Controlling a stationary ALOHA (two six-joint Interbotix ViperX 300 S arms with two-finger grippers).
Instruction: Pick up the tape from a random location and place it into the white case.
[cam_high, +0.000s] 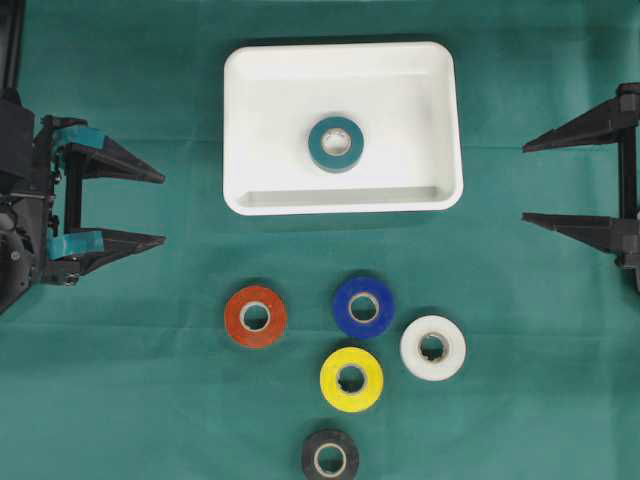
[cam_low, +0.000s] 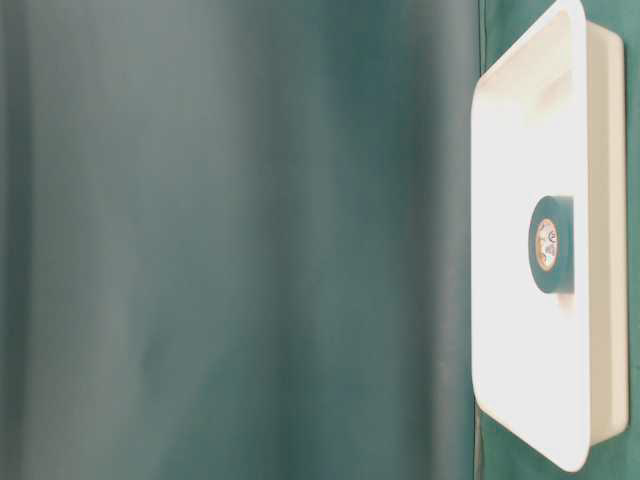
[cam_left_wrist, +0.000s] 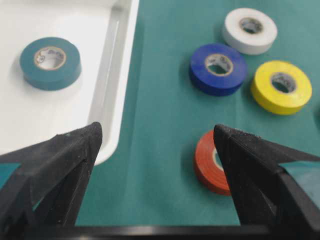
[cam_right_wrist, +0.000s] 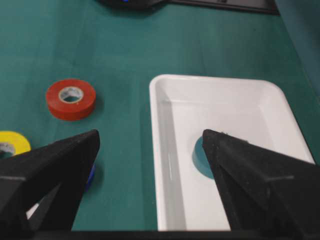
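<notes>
Overhead view: teal roll of tape (cam_high: 336, 143) lies flat near the middle of the shallow white plastic case (cam_high: 250, 70), so one placement looks done. Left gripper (cam_high: 160, 209) and right gripper (cam_high: 526, 182) sit at opposite table edges, jaws spread wide, holding nothing (likely parked clear). Red tape roll (cam_high: 255, 316), blue roll (cam_high: 363, 306), yellow roll (cam_high: 351, 379), white roll (cam_high: 432, 348) and black roll (cam_high: 330, 457) lie loose on the green cloth (cam_high: 120, 400) below the case.

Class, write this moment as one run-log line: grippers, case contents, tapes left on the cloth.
left gripper: open, empty | right gripper: open, empty | shallow white plastic case: holds teal tape roll | green cloth: red, blue, white, yellow, black rolls
</notes>
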